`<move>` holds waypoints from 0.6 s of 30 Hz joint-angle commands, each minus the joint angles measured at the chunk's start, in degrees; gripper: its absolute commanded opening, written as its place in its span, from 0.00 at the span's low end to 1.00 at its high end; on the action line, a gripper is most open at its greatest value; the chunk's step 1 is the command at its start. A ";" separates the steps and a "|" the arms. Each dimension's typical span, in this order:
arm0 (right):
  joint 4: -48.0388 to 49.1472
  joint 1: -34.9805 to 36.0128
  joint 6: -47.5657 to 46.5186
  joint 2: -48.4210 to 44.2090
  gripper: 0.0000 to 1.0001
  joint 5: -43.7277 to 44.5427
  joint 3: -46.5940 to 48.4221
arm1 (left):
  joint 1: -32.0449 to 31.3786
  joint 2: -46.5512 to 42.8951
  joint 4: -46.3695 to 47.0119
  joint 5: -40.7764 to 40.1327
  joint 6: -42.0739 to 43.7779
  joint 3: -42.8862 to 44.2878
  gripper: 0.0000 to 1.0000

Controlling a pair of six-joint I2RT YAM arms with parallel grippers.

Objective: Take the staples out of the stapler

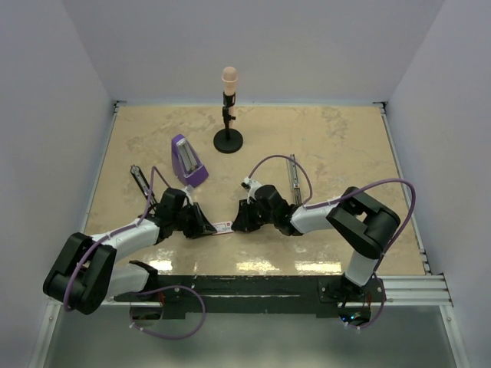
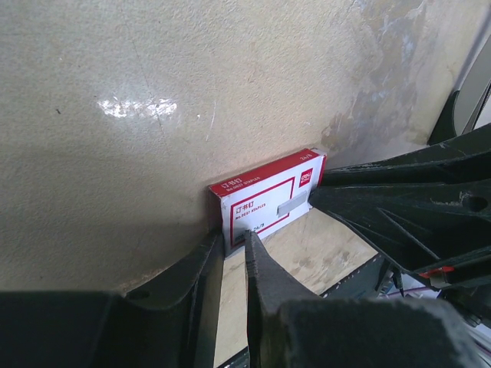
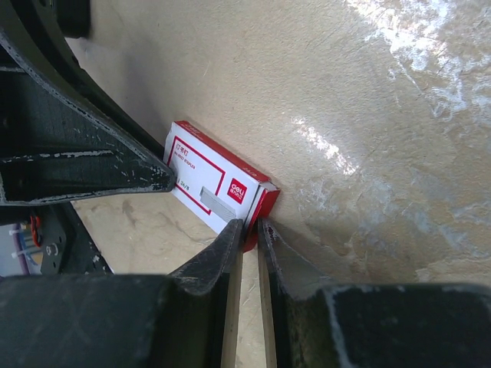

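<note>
1. Slim black bar [image 1: 140, 181]: flat on the table [image 1: 337, 138], at 10 o'clock of the left wrist; detail too small to tell
2. Left gripper [image 2: 232, 247]: jaws slightly apart, pinching one end corner of the staple box [image 1: 222, 228]
3. Purple wedge-shaped object [image 1: 188, 161]: upright, at 12 o'clock of the left gripper
4. Staple box: small, white face with red border and a printed staple strip; lies flat between the two grippers
5. Black stand [image 1: 228, 115]: peach tip, at 12 o'clock of the box, well apart
6. Right gripper [image 3: 251, 228]: jaws almost together, clamped on the box's red end corner
7. Stapler [image 1: 292, 178]: long, very slim grey-metal bar with dark edges, lying flat, running 12 to 6; at 2 o'clock of the right gripper, apart from the box, untouched
</note>
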 commanded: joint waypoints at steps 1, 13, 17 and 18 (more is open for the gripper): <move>1.97 1.37 1.13 0.55 0.18 0.78 1.72 | -0.99 0.76 1.08 0.09 -0.68 -0.04 0.22; -2.94 1.29 0.17 -4.11 0.37 4.82 1.19 | -0.99 -0.82 -4.63 -3.60 1.78 3.38 0.36; -5.49 1.38 -0.88 -8.40 0.45 6.93 0.49 | -1.08 -2.23 -9.63 -6.24 3.36 5.76 0.54; -6.37 1.38 -1.32 -9.20 0.47 7.46 0.31 | -1.16 -2.41 -10.34 -7.37 4.06 6.20 0.57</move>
